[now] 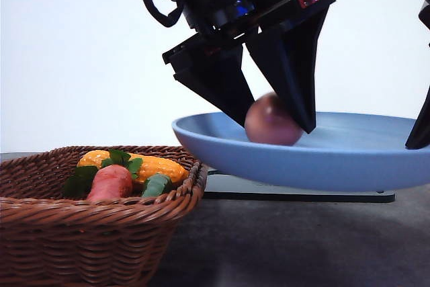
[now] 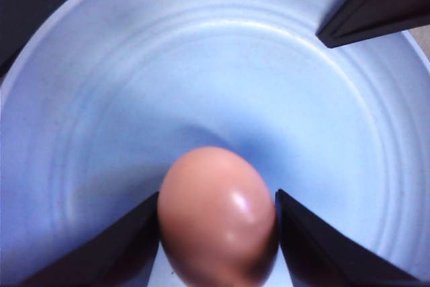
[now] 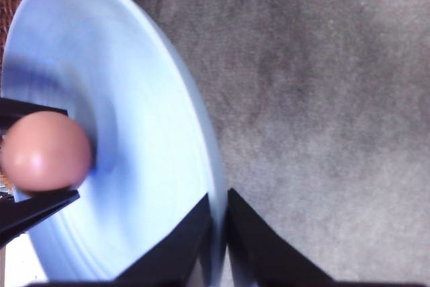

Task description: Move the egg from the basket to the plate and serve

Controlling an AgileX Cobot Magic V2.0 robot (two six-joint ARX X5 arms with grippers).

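Observation:
The pinkish-brown egg (image 1: 272, 122) (image 2: 216, 216) (image 3: 46, 151) sits low inside the blue plate (image 1: 302, 159) (image 2: 201, 65) (image 3: 134, 132). My left gripper (image 1: 279, 128) (image 2: 217, 193) reaches down from above and is shut on the egg, one black finger against each side. My right gripper (image 3: 217, 194) is shut on the plate's rim at the right and holds the plate a little above the table, slightly tilted. One of its fingers (image 1: 420, 129) shows at the front view's right edge. The brown wicker basket (image 1: 87, 213) stands at the front left, apart from the plate.
In the basket lie a carrot (image 1: 111, 181) with green leaves and a yellow corn cob (image 1: 144, 164). A flat black tray (image 1: 295, 196) lies under the plate on the dark grey tabletop (image 1: 302, 247). A white wall stands behind.

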